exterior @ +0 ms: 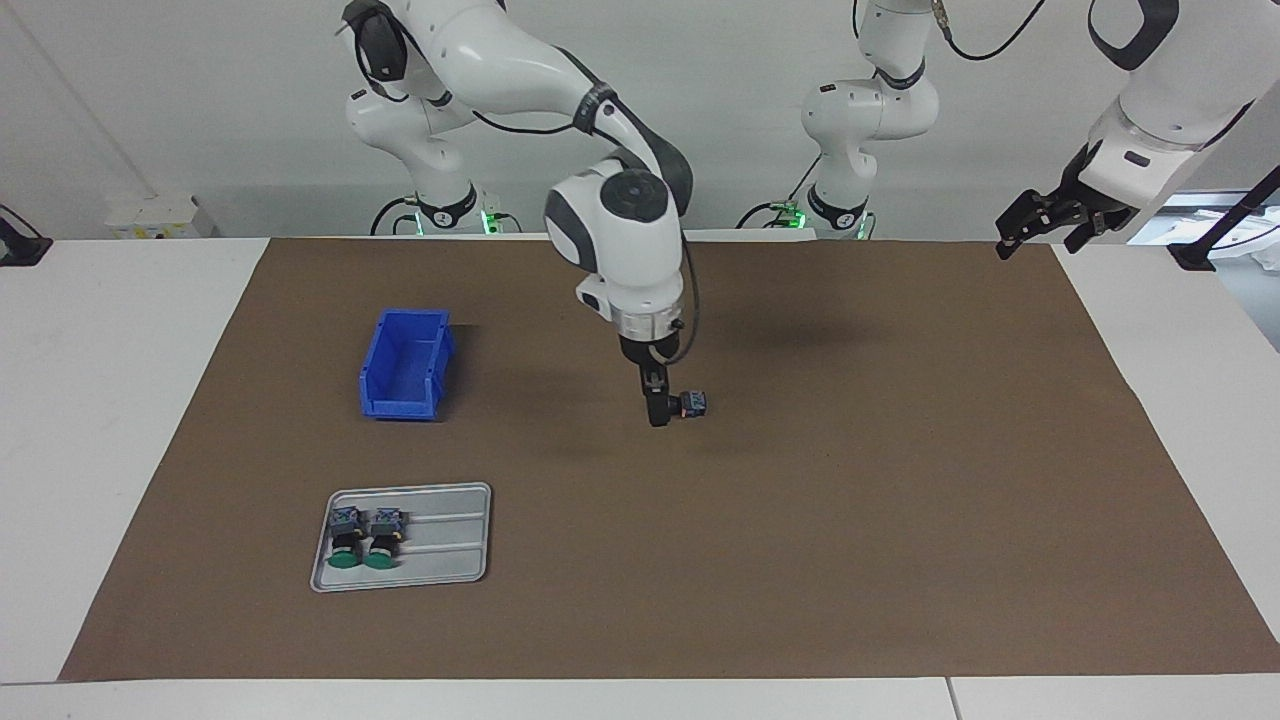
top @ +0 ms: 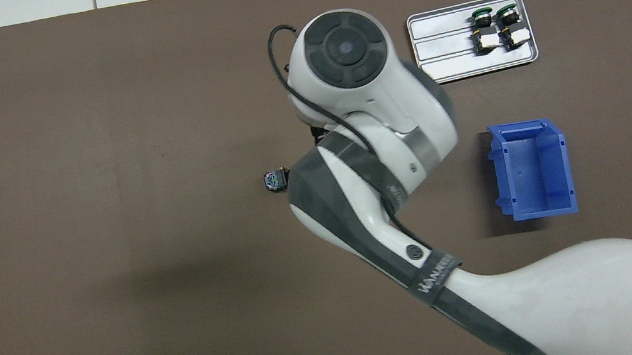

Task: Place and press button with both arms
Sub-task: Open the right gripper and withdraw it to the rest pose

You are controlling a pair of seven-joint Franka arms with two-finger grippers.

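Observation:
My right gripper is open and empty above a button that lies near the middle of the brown mat. Its blue-grey contact block sticks out toward the left arm's end; its green cap is hidden. In the overhead view only the block shows beside the right arm, which hides the gripper. Two more buttons lie with green caps on a grey tray. My left gripper is open and empty, raised over the mat's edge at the left arm's end, and it waits.
A blue open bin stands on the mat at the right arm's end, nearer to the robots than the tray. In the overhead view the bin and the tray show beside the right arm. White table borders the mat.

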